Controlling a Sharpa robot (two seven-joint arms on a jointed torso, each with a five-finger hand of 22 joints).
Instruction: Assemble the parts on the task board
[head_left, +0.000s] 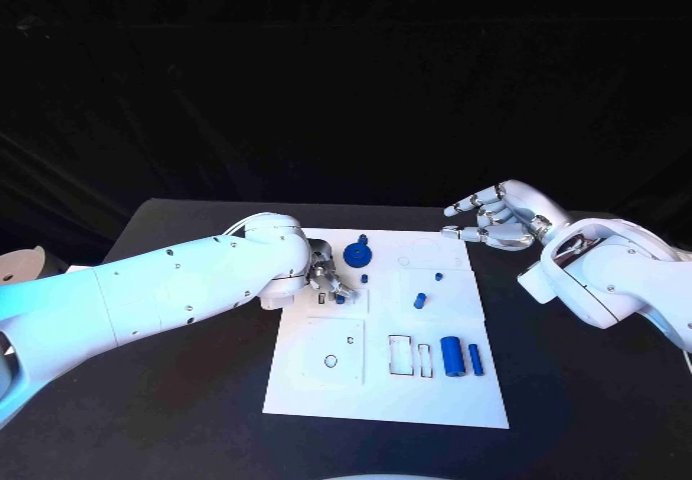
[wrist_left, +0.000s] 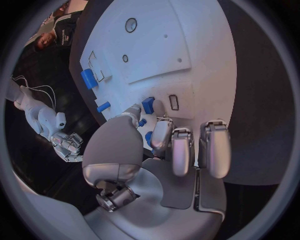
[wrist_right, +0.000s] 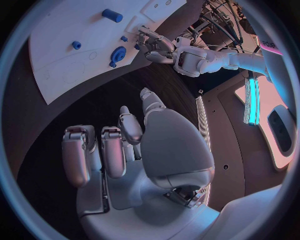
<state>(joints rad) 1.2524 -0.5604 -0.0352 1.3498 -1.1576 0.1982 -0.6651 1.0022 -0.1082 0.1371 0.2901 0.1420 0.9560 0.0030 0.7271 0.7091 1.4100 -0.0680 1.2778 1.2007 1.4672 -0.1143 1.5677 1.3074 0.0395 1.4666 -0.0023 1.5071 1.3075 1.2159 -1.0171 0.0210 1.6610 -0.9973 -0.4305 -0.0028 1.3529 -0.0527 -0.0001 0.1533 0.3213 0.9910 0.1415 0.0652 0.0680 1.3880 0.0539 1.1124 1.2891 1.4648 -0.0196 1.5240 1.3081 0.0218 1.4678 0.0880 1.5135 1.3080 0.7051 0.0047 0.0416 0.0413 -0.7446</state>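
Beneath left robot hand (wrist_left: 156, 150), blue part (wrist_left: 148, 105).

Right hand over the dark table, white board far off

The right hand (wrist_right: 134, 150) has nothing in it, and its fingers (wrist_right: 78, 157) curl over the black table (wrist_right: 94, 100). The white task board (wrist_right: 69, 45) is in the upper left of the frame. On it are a blue tube (wrist_right: 112, 15), a small blue ring (wrist_right: 76, 45) and a big blue round part (wrist_right: 117, 53). The left hand (wrist_right: 153, 45) reaches down to the board's edge near the top middle, close to a tiny blue piece (wrist_right: 124, 38)
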